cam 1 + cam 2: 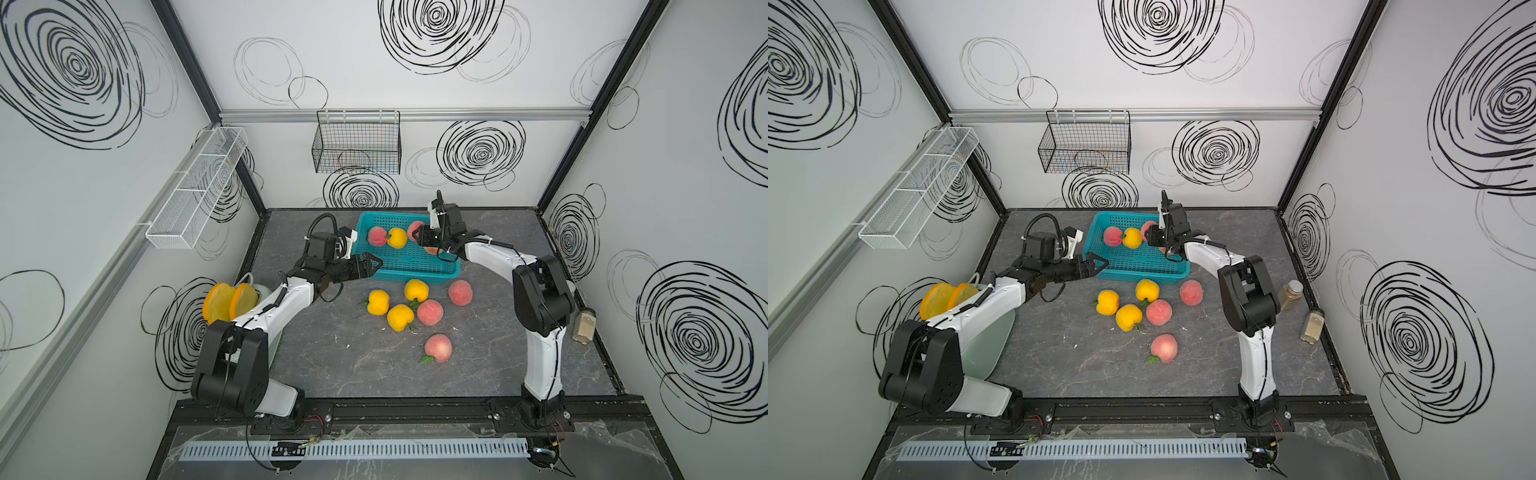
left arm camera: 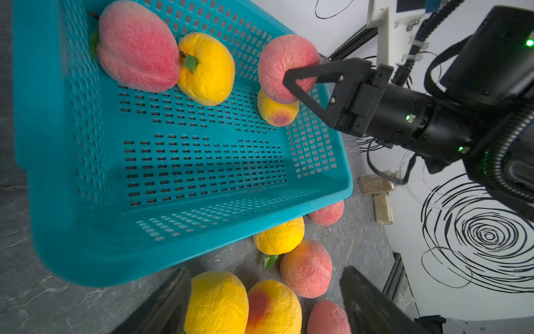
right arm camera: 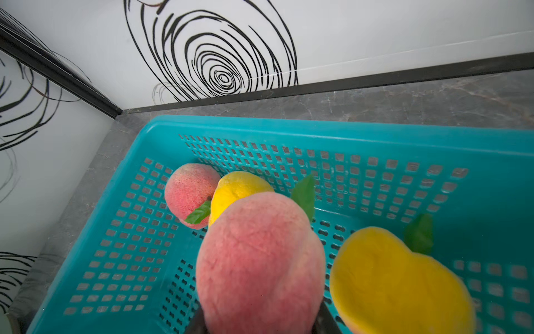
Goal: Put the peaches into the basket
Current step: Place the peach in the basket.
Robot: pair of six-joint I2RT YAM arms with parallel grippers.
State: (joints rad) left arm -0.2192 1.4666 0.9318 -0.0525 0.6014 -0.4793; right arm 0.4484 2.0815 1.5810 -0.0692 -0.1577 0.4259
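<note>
Our right gripper (image 1: 420, 237) clamps a pink peach (image 3: 260, 260) over the basket (image 1: 415, 275); the left gripper (image 1: 368, 266) hangs wide, empty. Six peaches (image 1: 430, 311) lie on the worktop (image 1: 353, 365). They seem light and squashy, so we'd grip across their middles.

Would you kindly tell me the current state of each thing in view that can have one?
Basket: upright on the table.
Basket peaches: three, lying loose inside.
Right claw: shut on a pink peach over the basket.
Left claw: open, empty, by the basket.
Table peaches: six, loose, outside the basket.
Black wire basket: hanging on the back wall.
Bread slices: standing on edge.
Silver-lidded jar: closed.
</note>
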